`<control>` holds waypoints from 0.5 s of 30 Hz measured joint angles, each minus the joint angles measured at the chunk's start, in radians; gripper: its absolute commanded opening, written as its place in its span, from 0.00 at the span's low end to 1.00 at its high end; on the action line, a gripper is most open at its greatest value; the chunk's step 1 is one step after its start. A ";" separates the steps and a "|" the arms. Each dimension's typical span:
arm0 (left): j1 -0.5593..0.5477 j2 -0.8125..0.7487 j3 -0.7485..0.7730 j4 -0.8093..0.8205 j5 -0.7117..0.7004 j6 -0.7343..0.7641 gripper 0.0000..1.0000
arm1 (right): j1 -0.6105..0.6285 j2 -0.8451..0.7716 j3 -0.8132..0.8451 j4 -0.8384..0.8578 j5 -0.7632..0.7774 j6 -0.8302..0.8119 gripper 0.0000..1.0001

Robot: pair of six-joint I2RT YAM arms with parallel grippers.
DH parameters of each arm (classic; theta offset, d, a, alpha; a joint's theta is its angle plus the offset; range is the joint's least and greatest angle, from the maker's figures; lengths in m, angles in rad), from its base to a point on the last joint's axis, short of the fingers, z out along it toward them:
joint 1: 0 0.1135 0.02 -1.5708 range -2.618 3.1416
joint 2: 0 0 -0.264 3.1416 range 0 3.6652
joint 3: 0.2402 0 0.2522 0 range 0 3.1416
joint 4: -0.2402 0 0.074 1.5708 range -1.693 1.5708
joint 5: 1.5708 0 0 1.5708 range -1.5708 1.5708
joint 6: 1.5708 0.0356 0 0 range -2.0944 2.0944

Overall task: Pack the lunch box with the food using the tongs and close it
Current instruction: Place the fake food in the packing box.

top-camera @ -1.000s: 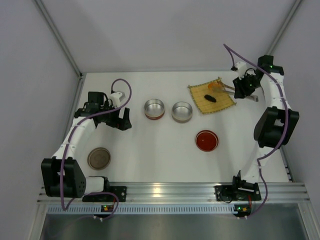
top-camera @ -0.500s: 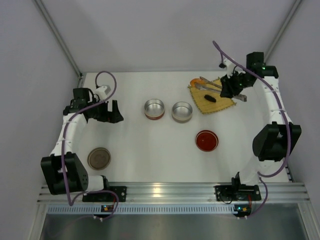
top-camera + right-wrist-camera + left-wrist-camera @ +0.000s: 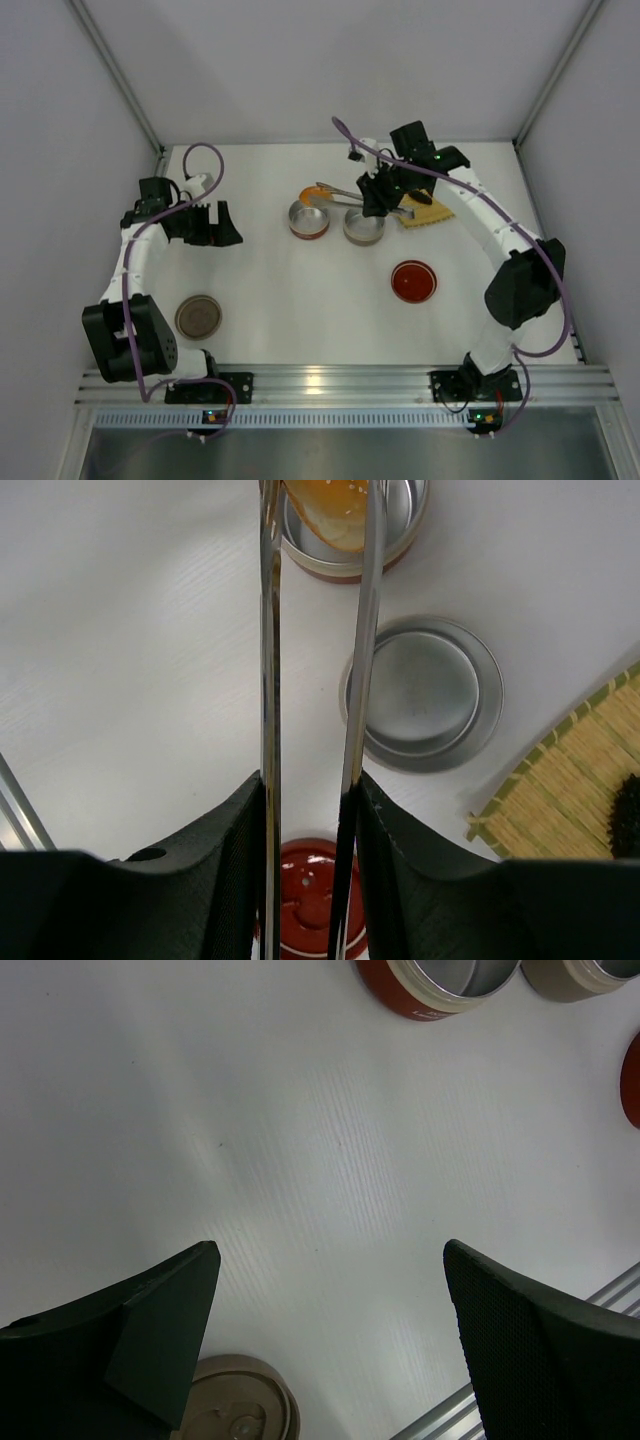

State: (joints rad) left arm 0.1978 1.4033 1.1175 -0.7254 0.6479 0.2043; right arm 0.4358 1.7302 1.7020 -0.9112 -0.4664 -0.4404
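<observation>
The right gripper (image 3: 310, 800) is clamping its jaws on the slim grey V-shaped metal tongs (image 3: 268, 660). A round red lid (image 3: 305, 900) is lying directly below the jaws, and a beige-banded round metal tin (image 3: 470, 740) is sitting just ahead, beside the tong arms. Farther ahead, the tong tips are pinching the round orange bun-like piece (image 3: 335, 510) over a red-banded metal tin (image 3: 345, 568). The small dark oblong piece (image 3: 628, 815) is lying on the yellow woven mat (image 3: 570, 770), off to one side of the jaws. The left gripper (image 3: 330, 1250) is hanging with its jaws spread wide around nothing, and a tan round lid (image 3: 240, 1415) is lying beside one finger.
</observation>
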 measured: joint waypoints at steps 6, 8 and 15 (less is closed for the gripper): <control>0.000 0.000 -0.004 -0.001 0.002 0.008 0.98 | 0.075 0.095 0.000 0.072 0.039 0.050 0.00; 0.000 0.000 -0.008 -0.001 0.002 0.011 0.98 | 0.082 0.124 0.000 0.096 0.048 0.063 0.00; 0.000 0.000 -0.039 0.000 -0.011 0.031 0.98 | 0.083 0.177 0.000 0.170 0.075 0.095 0.00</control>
State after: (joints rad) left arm 0.1978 1.4033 1.0782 -0.7254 0.6373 0.2352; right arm 0.5190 1.9076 1.7016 -0.7414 -0.3912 -0.3454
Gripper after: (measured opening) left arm 0.983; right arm 0.360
